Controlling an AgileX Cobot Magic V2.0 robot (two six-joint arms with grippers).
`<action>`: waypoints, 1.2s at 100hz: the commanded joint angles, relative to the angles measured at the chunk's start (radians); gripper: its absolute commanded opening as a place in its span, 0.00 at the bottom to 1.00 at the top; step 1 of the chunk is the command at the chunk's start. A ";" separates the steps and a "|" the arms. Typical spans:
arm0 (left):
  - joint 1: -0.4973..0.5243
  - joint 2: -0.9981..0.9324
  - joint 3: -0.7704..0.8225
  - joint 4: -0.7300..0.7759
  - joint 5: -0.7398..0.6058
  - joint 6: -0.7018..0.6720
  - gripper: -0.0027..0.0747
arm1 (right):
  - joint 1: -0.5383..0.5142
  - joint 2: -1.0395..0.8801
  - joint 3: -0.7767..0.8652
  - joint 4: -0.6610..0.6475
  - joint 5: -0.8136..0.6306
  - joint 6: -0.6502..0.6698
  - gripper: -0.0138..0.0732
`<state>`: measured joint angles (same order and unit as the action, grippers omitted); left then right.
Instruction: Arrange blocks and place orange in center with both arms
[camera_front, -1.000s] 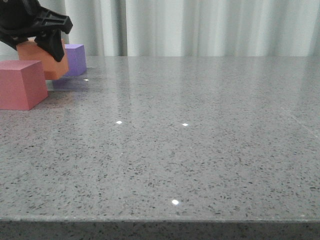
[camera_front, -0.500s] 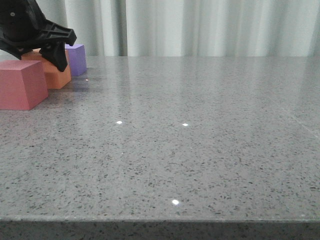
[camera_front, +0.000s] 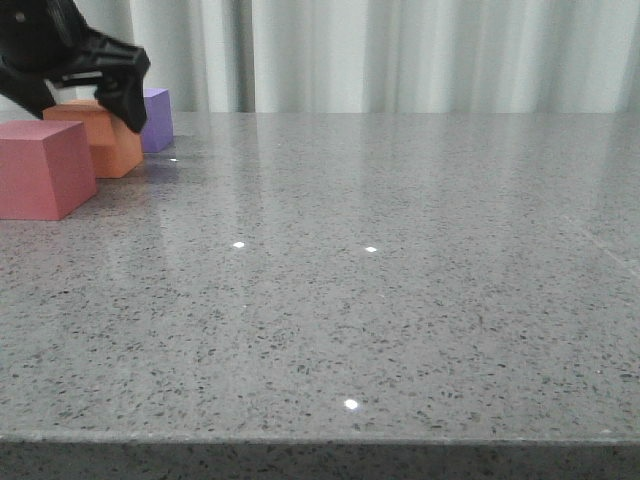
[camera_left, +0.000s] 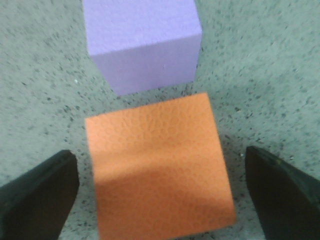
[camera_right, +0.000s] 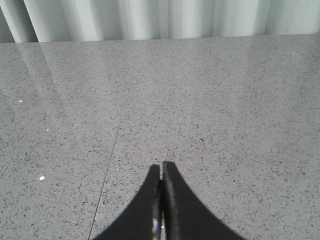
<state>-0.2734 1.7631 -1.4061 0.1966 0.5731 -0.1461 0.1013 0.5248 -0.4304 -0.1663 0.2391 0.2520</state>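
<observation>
The orange cube (camera_front: 105, 145) rests on the table at the far left, between the pink-red cube (camera_front: 40, 170) in front of it and the purple cube (camera_front: 157, 118) behind it. My left gripper (camera_front: 85, 88) hangs open just above the orange cube. In the left wrist view the orange cube (camera_left: 157, 170) lies between the spread fingers (camera_left: 37, 195) with a gap of table showing on each side, and the purple cube (camera_left: 142, 42) sits just beyond it. My right gripper (camera_right: 161, 167) is shut and empty over bare table; it is out of the front view.
The grey speckled table (camera_front: 380, 280) reaches back to a white curtain (camera_front: 400, 55). Its front edge runs along the bottom of the front view. The three cubes stand close together near the table's left edge.
The orange cube, held raised and tilted a second ago, now stands flat on the table between the other two cubes. My left gripper has let go of it and risen slightly.
</observation>
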 joint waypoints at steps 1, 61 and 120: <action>0.002 -0.106 -0.026 0.003 -0.047 -0.002 0.86 | -0.006 0.000 -0.027 -0.014 -0.074 -0.003 0.08; 0.091 -0.629 0.319 -0.066 -0.207 -0.011 0.86 | -0.006 0.000 -0.027 -0.014 -0.074 -0.003 0.08; 0.125 -1.203 0.804 -0.091 -0.292 -0.011 0.61 | -0.006 0.000 -0.027 -0.014 -0.074 -0.003 0.08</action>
<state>-0.1507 0.6190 -0.6167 0.1135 0.3761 -0.1480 0.1013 0.5248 -0.4304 -0.1663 0.2391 0.2520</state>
